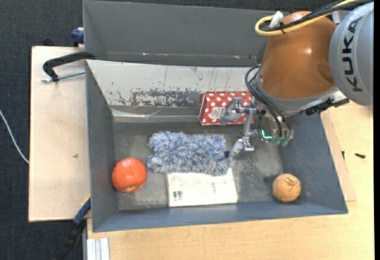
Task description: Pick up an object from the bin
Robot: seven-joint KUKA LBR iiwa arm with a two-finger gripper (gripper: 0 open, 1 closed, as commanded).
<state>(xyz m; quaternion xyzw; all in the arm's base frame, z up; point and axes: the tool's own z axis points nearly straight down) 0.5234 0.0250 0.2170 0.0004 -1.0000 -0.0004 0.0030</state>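
You're at approach: gripper, aperture can't tell, low by blue shaggy cloth right end; centre it, then close.

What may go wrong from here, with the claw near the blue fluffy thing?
The claw sits at the right end of the blue fluffy duster; its loose fibres may snag or slip. The red dotted box lies just behind, so it might get bumped. The duster touches the white card and could drag it.
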